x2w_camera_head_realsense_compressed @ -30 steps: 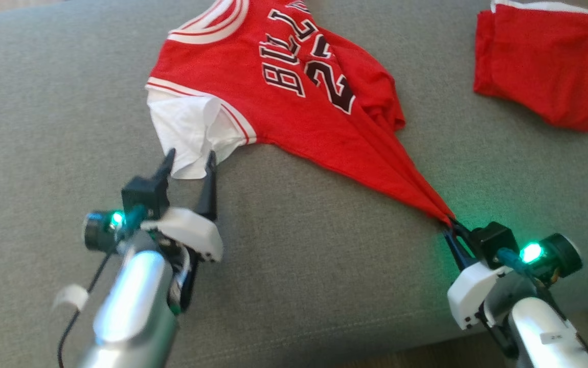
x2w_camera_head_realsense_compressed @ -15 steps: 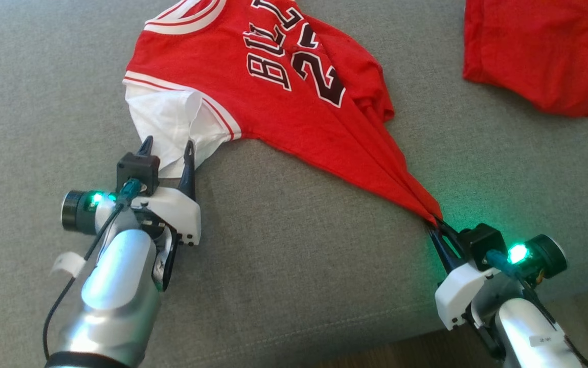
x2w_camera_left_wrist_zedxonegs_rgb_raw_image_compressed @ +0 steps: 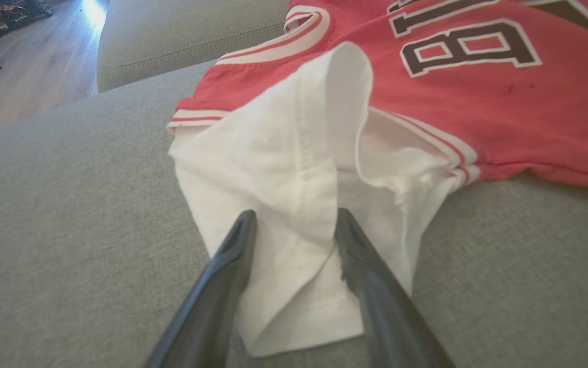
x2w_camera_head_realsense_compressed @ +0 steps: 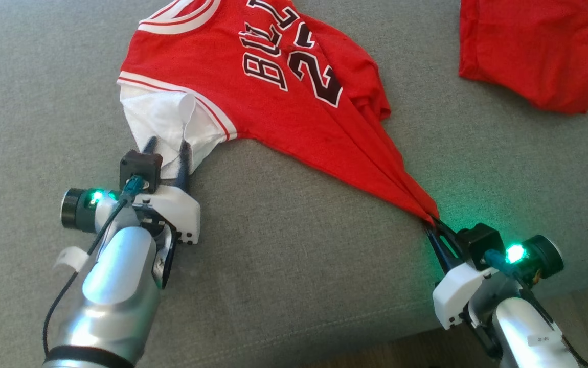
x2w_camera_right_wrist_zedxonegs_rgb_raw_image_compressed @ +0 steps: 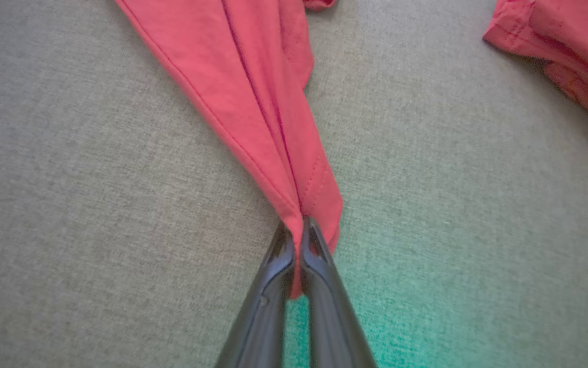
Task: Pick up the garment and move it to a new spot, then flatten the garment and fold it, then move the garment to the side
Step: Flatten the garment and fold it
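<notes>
— Jersey (x2w_camera_head_realsense_compressed: 273, 102) handling first: going by the head view, what are we dealing with?
— Thin, limp knit, probably light, and it is sagging wherever nothing is supporting it. It is lying across the far half of the grey cushion (x2w_camera_head_realsense_compressed: 294, 296), lettering facing up, and its lower body is stretching into a taut cone toward the near right edge. There the right tool (x2w_camera_head_realsense_compressed: 434, 227) is clamping fully down on the hem corner. The left tool (x2w_camera_head_realsense_compressed: 167, 145) is standing part-open astride the white sleeve (x2w_camera_head_realsense_compressed: 161, 112). A second red cloth (x2w_camera_head_realsense_compressed: 529, 56) is sitting at the far right corner, well apart.
— And the left wrist view?
— The two fingers (x2w_camera_left_wrist_zedxonegs_rgb_raw_image_compressed: 222, 286) are flanking a raised fold of the sleeve with a gap between them, and nothing is being pinched yet. The cotton is looking soft and matte, with a stitched seam running up the fold.
— Right wrist view?
— Both fingers are pressing together on gathered red fabric, with its stitched hem showing. I am judging hems and seams the best holds, being thicker and less likely to slip. The woven cushion is looking coarse, so dragging risks bunching the cloth.
</notes>
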You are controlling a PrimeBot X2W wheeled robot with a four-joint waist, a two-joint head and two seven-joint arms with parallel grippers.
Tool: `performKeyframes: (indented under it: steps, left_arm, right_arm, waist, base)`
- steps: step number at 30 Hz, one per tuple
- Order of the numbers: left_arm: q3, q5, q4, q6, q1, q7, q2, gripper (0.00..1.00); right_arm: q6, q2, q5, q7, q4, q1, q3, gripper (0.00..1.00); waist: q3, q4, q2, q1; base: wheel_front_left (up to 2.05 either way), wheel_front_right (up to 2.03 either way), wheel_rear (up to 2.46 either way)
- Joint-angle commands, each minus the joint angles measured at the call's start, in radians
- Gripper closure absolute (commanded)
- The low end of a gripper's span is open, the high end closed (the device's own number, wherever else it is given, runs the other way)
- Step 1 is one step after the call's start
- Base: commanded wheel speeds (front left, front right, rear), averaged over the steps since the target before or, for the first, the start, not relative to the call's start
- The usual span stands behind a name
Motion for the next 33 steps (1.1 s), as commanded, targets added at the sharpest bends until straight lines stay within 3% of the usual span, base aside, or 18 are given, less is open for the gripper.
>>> performKeyframes:
  steps: [1, 8, 17, 24, 33]
  left_arm:
    - [0.037, -0.004, -0.015, 0.005, -0.038, -0.012, 0.028, 1.0]
    - [0.058, -0.015, -0.051, 0.013, -0.027, -0.012, 0.029, 1.0]
    - [0.126, -0.026, -0.256, 0.037, 0.056, -0.012, 0.052, 1.0]
    - [0.215, -0.046, -0.509, 0.03, 0.123, -0.012, 0.07, 1.0]
    - [0.272, -0.03, -0.764, -0.022, 0.162, -0.012, 0.095, 1.0]
  right_arm:
    - [-0.001, -0.005, 0.007, -0.004, -0.01, -0.008, 0.013, 1.0]
    - [-0.001, -0.016, 0.003, -0.015, -0.013, -0.012, 0.003, 1.0]
    - [-0.001, -0.079, -0.008, -0.046, -0.072, -0.057, -0.065, 1.0]
    - [-0.001, -0.186, 0.03, -0.046, -0.155, -0.17, -0.072, 1.0]
    - [-0.001, -0.372, 0.096, -0.019, -0.192, -0.39, 0.027, 1.0]
  waist:
    - [-0.001, 0.002, 0.0, 0.0]
    - [-0.018, 0.022, 0.0, 0.0]
    - [-0.094, 0.094, 0.0, 0.0]
    - [-0.184, 0.137, 0.0, 0.0]
    - [-0.306, 0.165, 0.0, 0.0]
  base:
    - [0.0, 0.0, 0.0]
    - [0.0, 0.0, 0.0]
    - [0.0, 0.0, 0.0]
    - [0.0, 0.0, 0.0]
    - [0.0, 0.0, 0.0]
